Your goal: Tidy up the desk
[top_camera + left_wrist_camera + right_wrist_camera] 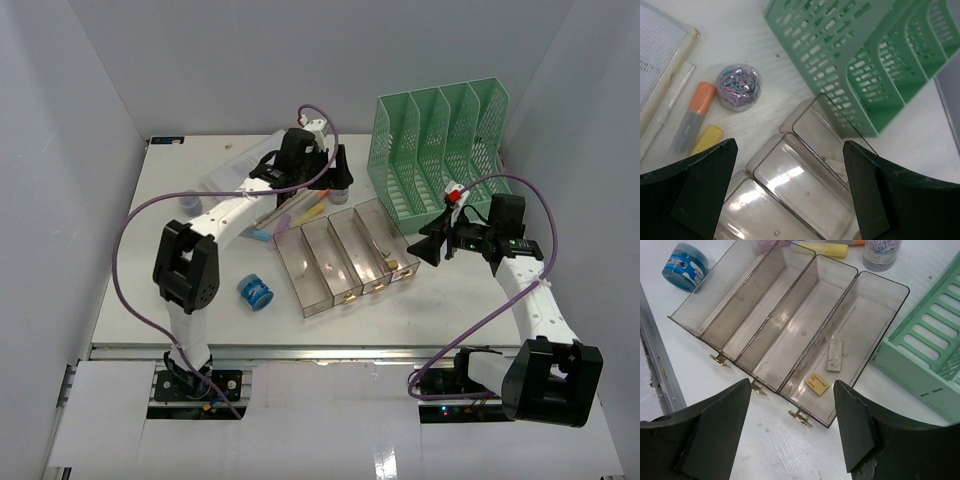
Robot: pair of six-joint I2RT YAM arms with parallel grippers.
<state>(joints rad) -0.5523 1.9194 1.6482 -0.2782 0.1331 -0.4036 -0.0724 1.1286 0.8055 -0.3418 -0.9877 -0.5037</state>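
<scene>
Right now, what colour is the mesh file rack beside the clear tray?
Mint green; the file rack shows best in the top external view.

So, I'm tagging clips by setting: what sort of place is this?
Probably a robot lab's test cell, not an office: a white desk boxed in by bare walls, stationery like the green file rack and clear tray, and the left arm and right arm bolted at its front edge.

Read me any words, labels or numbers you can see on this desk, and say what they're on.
Nothing here can be read outright.
Blue tub: white label, too blurred to read.
Printed sheet: print too small to read.
Tan eraser: faint marks, unreadable.
</scene>
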